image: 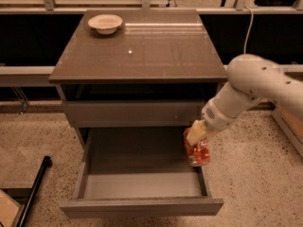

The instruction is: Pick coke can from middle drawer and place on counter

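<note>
My gripper (196, 141) is shut on the coke can (199, 154), a small red can with white lettering. It holds the can in the air over the right rim of the open middle drawer (142, 205), clear of the drawer floor. The grey drawer stands pulled out at the bottom of the cabinet and looks empty inside. The glossy grey-brown counter (156, 51) is above and to the left of the can. My white arm comes in from the right.
A pale round bowl (105, 23) stands at the counter's back left. The flat grey upper drawer front (132, 112) is shut. A black bar (33, 193) lies on the speckled floor at left. A cable (246, 27) hangs at the back right.
</note>
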`<state>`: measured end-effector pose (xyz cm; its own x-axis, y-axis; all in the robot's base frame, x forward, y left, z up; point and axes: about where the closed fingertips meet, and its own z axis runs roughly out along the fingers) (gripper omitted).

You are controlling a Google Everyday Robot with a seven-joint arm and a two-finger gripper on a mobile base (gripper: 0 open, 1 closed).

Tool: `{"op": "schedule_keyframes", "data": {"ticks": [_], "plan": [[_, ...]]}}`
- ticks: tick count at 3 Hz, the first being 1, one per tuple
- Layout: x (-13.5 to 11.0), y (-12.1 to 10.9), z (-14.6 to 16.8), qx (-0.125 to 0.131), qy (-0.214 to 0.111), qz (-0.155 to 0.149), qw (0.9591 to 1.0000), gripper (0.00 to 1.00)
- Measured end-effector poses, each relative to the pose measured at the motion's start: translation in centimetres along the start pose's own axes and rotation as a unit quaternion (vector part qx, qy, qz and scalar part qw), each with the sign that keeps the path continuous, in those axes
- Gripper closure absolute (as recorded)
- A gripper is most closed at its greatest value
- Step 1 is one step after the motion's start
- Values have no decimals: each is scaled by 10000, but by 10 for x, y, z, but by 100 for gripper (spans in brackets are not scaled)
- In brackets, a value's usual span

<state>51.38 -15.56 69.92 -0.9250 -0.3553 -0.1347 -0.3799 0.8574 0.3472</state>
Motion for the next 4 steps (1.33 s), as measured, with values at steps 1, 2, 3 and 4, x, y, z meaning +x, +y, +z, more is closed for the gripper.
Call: {"op": "schedule_keyframes", "data": {"ticks": [1,2,3,4], "plan": [[-14,20,-75,776,-471,-728,9932,100],[-38,35,-135,1363,-1079,-1300,9761,100],[-74,44,-189,1698,-1800,-1702,9538,100],[-75,44,-190,1701,-1803,-1705,9537,100]]}}
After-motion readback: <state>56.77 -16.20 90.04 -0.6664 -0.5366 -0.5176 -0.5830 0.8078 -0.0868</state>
